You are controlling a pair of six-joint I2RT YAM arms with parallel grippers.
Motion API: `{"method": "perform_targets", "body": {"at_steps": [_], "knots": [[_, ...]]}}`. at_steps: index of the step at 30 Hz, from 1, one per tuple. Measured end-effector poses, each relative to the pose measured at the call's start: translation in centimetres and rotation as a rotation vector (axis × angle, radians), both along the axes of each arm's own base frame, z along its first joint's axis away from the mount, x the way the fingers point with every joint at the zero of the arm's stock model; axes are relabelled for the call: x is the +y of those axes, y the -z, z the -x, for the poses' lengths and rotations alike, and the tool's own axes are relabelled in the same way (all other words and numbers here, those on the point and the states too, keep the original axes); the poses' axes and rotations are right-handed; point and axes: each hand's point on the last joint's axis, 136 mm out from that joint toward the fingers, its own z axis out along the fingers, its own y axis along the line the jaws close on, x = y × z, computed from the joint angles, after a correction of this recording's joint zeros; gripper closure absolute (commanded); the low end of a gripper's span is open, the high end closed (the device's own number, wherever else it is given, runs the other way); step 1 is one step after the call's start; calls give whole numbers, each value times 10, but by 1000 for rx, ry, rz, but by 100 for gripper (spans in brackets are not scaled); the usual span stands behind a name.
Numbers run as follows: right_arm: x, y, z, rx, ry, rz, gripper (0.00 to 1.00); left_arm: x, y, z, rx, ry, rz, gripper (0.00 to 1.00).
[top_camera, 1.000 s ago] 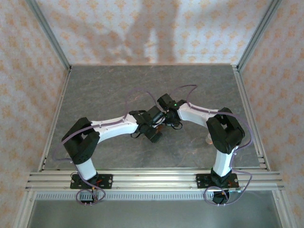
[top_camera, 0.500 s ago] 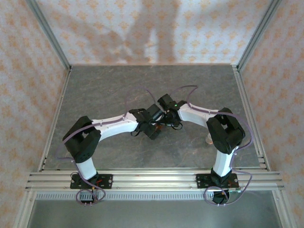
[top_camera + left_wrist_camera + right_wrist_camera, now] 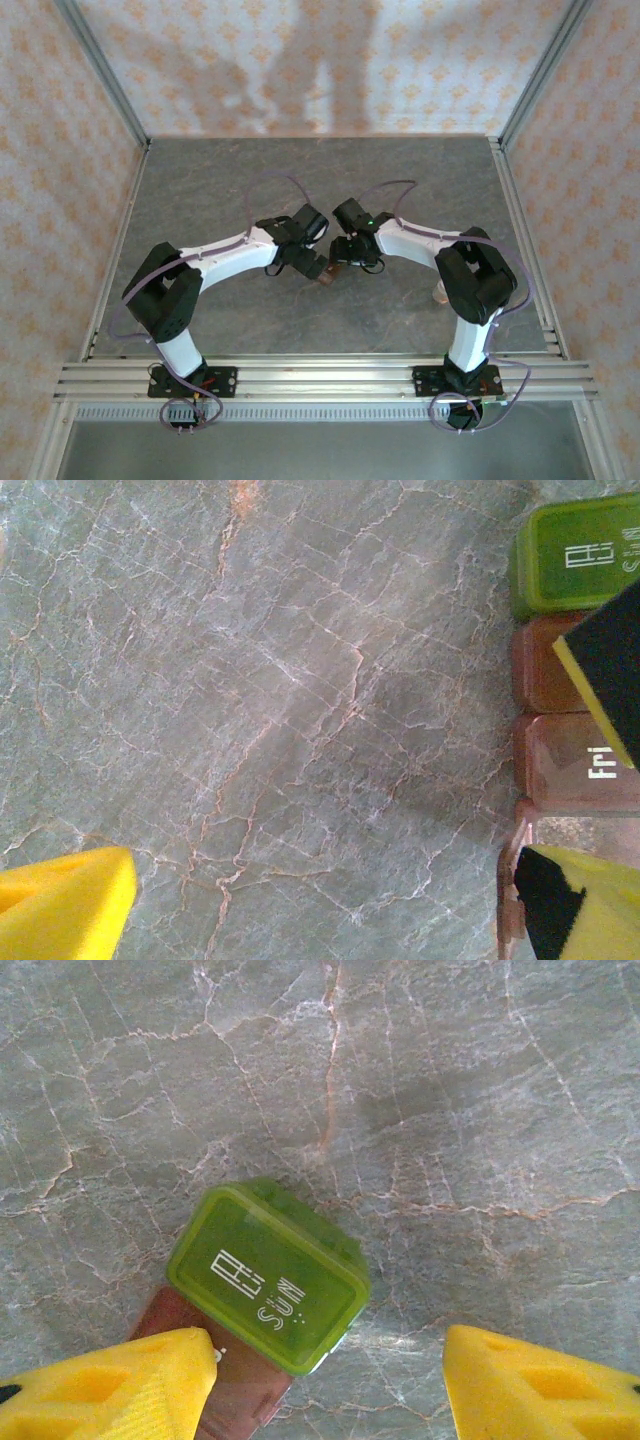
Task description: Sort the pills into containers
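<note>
L gripper (image 3: pixel 325 900) wide; R gripper (image 3: pixel 330 1350) half-open over containers (image 3: pixel 270 1280), green end.

We see a grey marbled table (image 3: pixel 220 190) with rusty veins. The containers strip (image 3: pixel 565 710) lies flat on it mid-table: the green end compartment (image 3: pixel 268 1278) has its lid shut and is marked SUN, with reddish-brown ones joined in line, one marked Fri. A small orange item (image 3: pixel 439 293) stands further right, too blurry to identify.

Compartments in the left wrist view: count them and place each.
4: green one at top right; brown one below it; Fri one next; fourth at the bottom, partly hidden. More may lie off-frame.
</note>
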Motion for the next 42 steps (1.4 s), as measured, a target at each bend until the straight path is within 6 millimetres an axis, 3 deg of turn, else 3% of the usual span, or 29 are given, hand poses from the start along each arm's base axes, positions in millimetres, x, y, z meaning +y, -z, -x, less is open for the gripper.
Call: {"method": "perform_targets", "body": {"at_steps": [16,21,25,32,37,42], "knots": [[0,-1,0,4,4,-3,36,8,12,-5,10,-27,17,0],[0,-6,1,16,2,5,35,6,8,-9,5,-29,30,0],[4,-16,-2,15,-2,-2,29,2,-6,-21,-25,-35,53,0],[4,-40,-2,-14,12,-43,28,5,-22,-31,-45,-48,64,0],[13,-51,20,-9,-1,-100,28,15,-46,-37,-81,-98,123,0],[33,-35,51,40,-46,-112,28,46,-93,-49,-177,-233,257,0]]}}
